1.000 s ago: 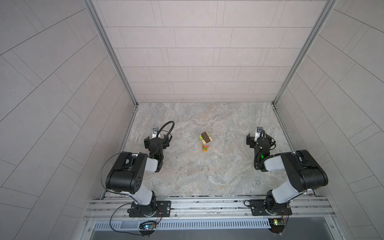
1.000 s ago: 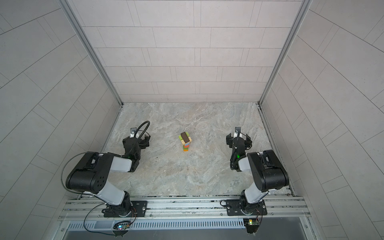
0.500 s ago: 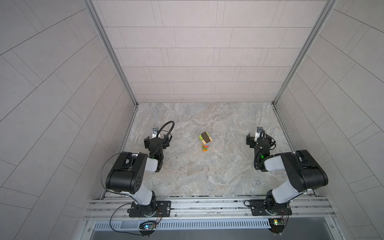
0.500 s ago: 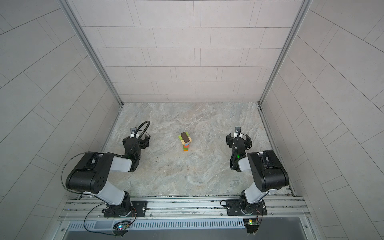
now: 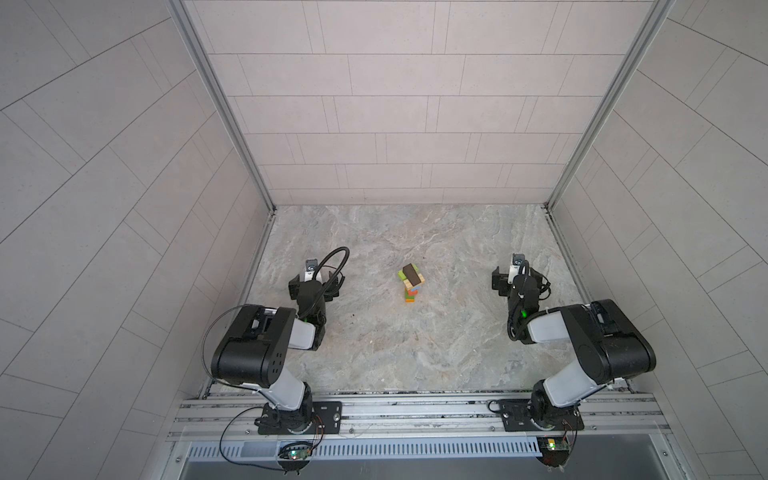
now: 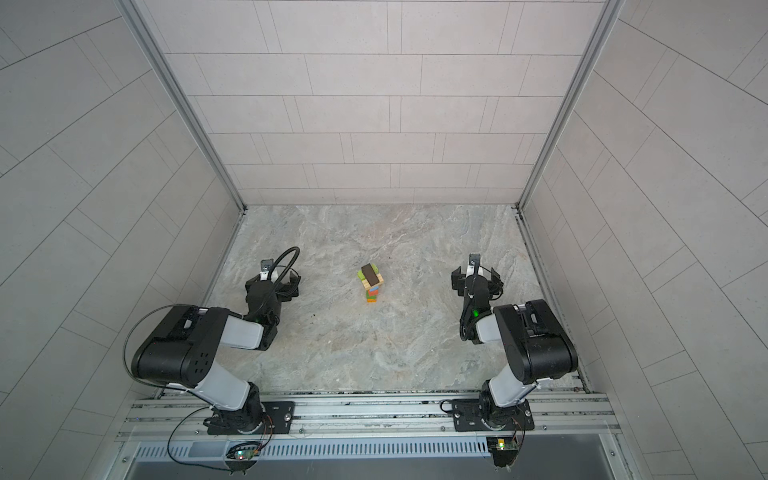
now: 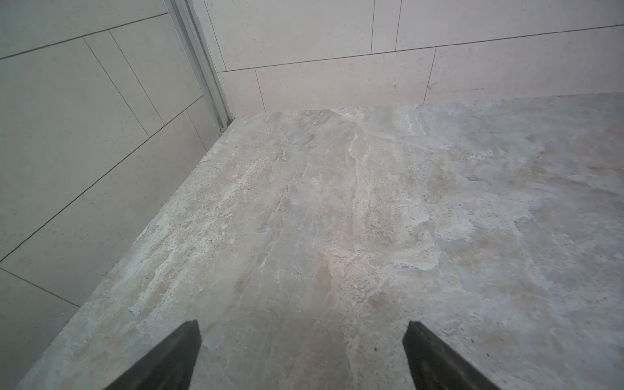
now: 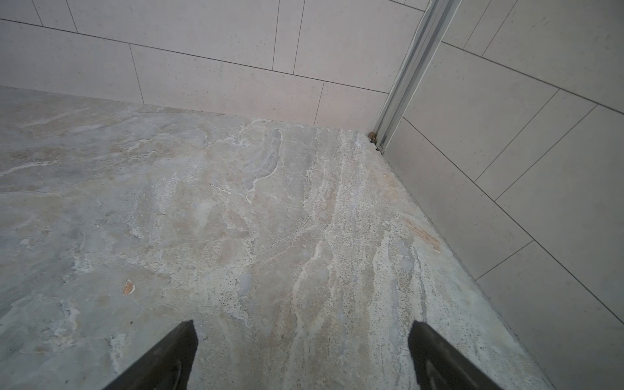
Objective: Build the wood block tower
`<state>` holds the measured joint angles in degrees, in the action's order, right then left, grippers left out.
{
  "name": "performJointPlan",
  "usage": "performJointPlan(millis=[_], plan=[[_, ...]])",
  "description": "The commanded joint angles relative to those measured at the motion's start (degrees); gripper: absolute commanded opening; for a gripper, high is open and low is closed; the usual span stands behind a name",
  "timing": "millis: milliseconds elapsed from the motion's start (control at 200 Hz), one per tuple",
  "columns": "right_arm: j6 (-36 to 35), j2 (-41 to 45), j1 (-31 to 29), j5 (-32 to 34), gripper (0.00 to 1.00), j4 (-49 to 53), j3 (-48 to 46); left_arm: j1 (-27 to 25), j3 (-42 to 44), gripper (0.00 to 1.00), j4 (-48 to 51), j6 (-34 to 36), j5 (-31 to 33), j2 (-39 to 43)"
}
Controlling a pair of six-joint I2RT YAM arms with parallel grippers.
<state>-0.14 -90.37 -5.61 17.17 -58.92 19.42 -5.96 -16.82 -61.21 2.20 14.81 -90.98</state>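
In a top view, the tower (image 5: 411,286) stands upright near the middle of the table (image 5: 415,353), a narrow stack of wood blocks. A dark brown block (image 5: 410,272) lies on top, with lime and tan pieces just under it and orange and green near the foot. The left hand (image 5: 312,279) hangs over the table to the left of the tower, well apart from it, its fingers spread and nothing between them. The right hand (image 5: 518,279) hangs to the right, about as far off, also spread and empty. Both arms are folded back toward the rail at the near edge.

In a top view, the tower (image 6: 371,285) shows the same order, with a blue piece visible between the tan and the orange. The left hand (image 6: 271,284) and the right hand (image 6: 476,279) flank it at a distance, touching none of the blocks.

In the left wrist view, the left hand (image 7: 301,324) shows only two dark fingertips set wide apart over bare marbled table (image 7: 337,202), facing a corner of the tiled walls (image 7: 84,135).

In the right wrist view, the right hand (image 8: 302,323) likewise shows two dark fingertips wide apart above the table (image 8: 236,219), facing a wall corner.
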Motion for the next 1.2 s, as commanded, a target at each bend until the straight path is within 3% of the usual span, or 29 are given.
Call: performJointPlan(millis=[0,170,230,295,370,460,505,570,681,736,856,901,981,1106,1196], plan=[[0.23,-0.40,0.88,-1.95,0.99,2.02,0.97,0.26,-3.90,1.00,4.32,-0.40,0.03,0.03],[-0.70,-0.34,0.45,-2.42,0.99,-0.44,-0.21,0.69,-3.28,1.00,3.26,-0.64,-0.22,0.11],[-1.73,-0.35,0.05,-4.45,0.99,-4.21,-2.24,0.76,1.04,1.00,-4.25,-0.53,-0.46,0.27],[-3.77,-1.30,0.07,-10.86,0.99,-13.62,-6.94,0.74,7.61,1.00,-15.96,-2.30,1.44,-0.53],[-4.34,-3.86,0.05,-11.78,0.99,-21.83,-9.24,0.85,5.51,1.00,-9.56,-4.04,6.16,1.67],[-3.68,-1.33,-0.01,-8.60,0.99,-11.04,-4.94,0.79,-1.65,1.00,-1.35,-2.70,6.59,-0.89],[-1.80,-0.42,0.03,-4.95,0.99,-0.98,-0.26,0.89,-6.03,1.00,9.04,-3.69,6.26,0.29],[0.18,0.88,1.28,-6.44,0.99,5.93,1.90,1.14,-7.74,1.00,16.52,-4.74,5.52,2.77],[0.09,0.12,1.73,-7.54,0.99,4.74,1.91,1.01,-4.84,1.00,4.42,-3.02,5.62,-0.76],[-0.23,0.28,1.77,-7.56,0.99,3.59,1.19,0.97,-3.50,1.00,4.81,-2.54,3.73,0.97],[-2.10,-1.36,1.05,-9.86,0.99,-14.84,-7.55,0.96,6.37,1.00,-10.22,-6.27,9.89,2.37],[-2.82,-3.36,0.91,-11.73,0.99,-20.53,-8.92,1.49,8.21,1.00,-15.34,-7.02,8.82,0.57],[-2.96,-1.77,0.78,-10.77,0.99,-16.34,-7.68,1.41,3.11,1.00,-11.24,-4.85,9.77,-2.04],[-1.86,-0.02,0.80,-8.17,0.99,1.49,0.35,1.35,-8.05,1.00,16.76,-4.26,5.64,2.35],[-0.37,-0.10,2.50,-10.90,0.99,3.11,1.32,1.63,-5.37,1.00,8.31,-3.87,3.36,0.76]])
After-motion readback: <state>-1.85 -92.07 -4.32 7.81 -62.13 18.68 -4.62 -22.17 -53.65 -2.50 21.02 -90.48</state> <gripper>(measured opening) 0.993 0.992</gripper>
